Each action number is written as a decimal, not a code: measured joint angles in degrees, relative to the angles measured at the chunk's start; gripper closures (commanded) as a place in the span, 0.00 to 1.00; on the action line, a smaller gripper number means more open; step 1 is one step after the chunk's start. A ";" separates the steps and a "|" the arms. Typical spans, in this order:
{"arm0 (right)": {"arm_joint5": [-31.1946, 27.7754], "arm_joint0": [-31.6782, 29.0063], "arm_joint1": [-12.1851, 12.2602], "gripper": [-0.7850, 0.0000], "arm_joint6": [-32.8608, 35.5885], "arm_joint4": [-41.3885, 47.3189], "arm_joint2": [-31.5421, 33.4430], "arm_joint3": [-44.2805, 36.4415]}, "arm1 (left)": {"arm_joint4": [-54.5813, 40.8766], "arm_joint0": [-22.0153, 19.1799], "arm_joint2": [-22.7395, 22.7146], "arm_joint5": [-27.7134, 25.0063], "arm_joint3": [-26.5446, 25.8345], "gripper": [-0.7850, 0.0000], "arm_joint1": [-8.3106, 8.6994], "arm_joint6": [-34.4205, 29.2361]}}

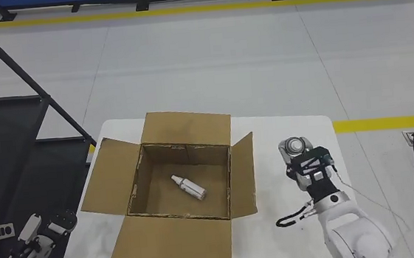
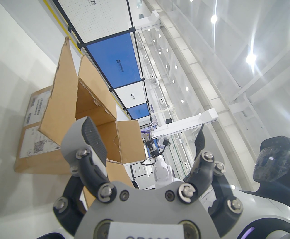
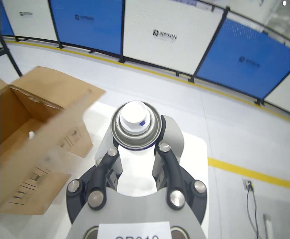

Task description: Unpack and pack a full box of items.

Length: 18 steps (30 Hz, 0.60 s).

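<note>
Pale floor with yellow lines runs around the white bench (image 1: 272, 193), and blue and white panels close the far side. At the bench's right part the right hand (image 3: 138, 144) is clamped on a spray can (image 3: 135, 122), one finger on each side of the body just below the metal rim. The can is upright with its white cap on top; whether its base touches the bench cannot be told. The forearm comes up from the near right edge, the wrist roughly level behind the can. A strip of bare bench lies between the can and the raised right flap of the cardboard box (image 1: 176, 243), which sits in the middle of the bench with all four flaps spread. A small white bottle (image 1: 188, 187) lies on its side on the box floor. The left hand (image 2: 145, 135) hangs low beyond the bench's near left corner, tilted upward, its fingers wide apart with nothing between them, well apart from the box's left flap. A dark metal frame (image 1: 33, 92) stands on the floor to the left.
</note>
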 measured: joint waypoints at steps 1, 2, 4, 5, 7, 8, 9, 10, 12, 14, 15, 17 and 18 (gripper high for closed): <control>-0.94 1.21 -0.05 1.00 0.50 -1.38 -1.81 -0.44 | 0.00 0.00 0.00 0.00 0.00 0.00 0.00 0.00; -1.97 2.68 -0.13 1.00 1.17 -2.53 -3.64 -0.42 | 0.00 0.00 0.00 0.00 0.00 0.00 0.00 0.00; -4.94 7.20 -0.43 1.00 3.24 -3.90 -7.97 1.14 | 0.00 0.00 0.00 0.00 0.00 0.00 0.00 0.00; -6.39 9.58 -0.63 1.00 4.33 -3.86 -9.83 2.38 | 0.00 0.00 0.00 0.00 0.00 0.00 0.00 0.00; -9.59 15.85 -1.28 1.00 7.26 -2.48 -14.05 6.32 | 0.00 0.00 0.00 0.00 0.00 0.00 0.00 0.00; -10.78 18.73 -1.64 1.00 8.46 -1.47 -15.80 8.35 | 0.00 0.00 0.00 0.00 0.00 0.00 0.00 0.00; -12.26 22.65 -2.19 1.00 10.00 0.31 -18.08 11.40 | 0.00 0.00 0.00 0.00 0.00 0.00 0.00 0.00; -13.10 25.70 -2.67 1.00 11.20 1.83 -19.71 13.95 | 0.00 0.00 0.00 0.00 0.00 0.00 0.00 0.00; -13.34 32.73 -3.99 1.00 13.52 5.38 -23.45 20.41 | 0.00 0.00 0.00 0.00 0.00 0.00 0.00 0.00; -13.50 38.57 -5.33 1.00 15.16 9.06 -26.70 26.85 | 0.00 0.00 0.00 0.00 0.00 0.00 0.00 0.00; -13.80 42.36 -6.32 1.00 15.92 11.82 -28.75 31.41 | 0.00 0.00 0.00 0.00 0.00 0.00 0.00 0.00; -14.90 47.67 -7.87 1.00 16.57 16.32 -31.69 38.50 | 0.00 0.00 0.00 0.00 0.00 0.00 0.00 0.00; -16.31 50.91 -8.95 1.00 16.81 19.46 -33.57 43.26 | 0.00 0.00 0.00 0.00 0.00 0.00 0.00 0.00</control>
